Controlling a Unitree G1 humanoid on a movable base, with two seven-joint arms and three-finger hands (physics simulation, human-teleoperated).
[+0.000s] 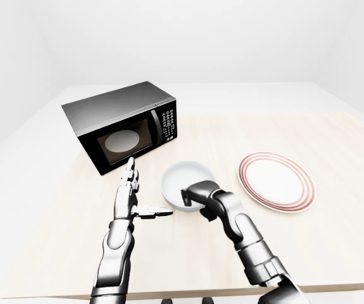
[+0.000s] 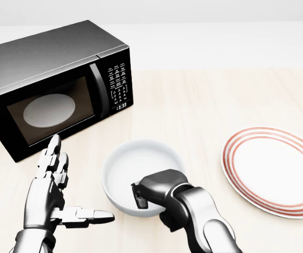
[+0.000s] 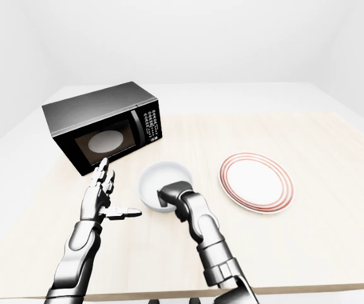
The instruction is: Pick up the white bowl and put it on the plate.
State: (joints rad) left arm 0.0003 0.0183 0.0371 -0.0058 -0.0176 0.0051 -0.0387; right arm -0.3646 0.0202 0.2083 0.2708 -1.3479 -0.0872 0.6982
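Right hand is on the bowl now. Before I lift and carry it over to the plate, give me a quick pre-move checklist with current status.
1. Right hand closed over the near rim of the white bowl: ok.
2. Grip firm enough to hold the bowl's weight: cannot tell; it is a one-sided rim pinch.
3. Plate bare and ready to receive: ok.
4. Table between bowl and plate free of obstacles: ok.
5. Left hand open and clear of the bowl, to its left: ok.
6. Microwave out of the carry path, at upper left: ok.
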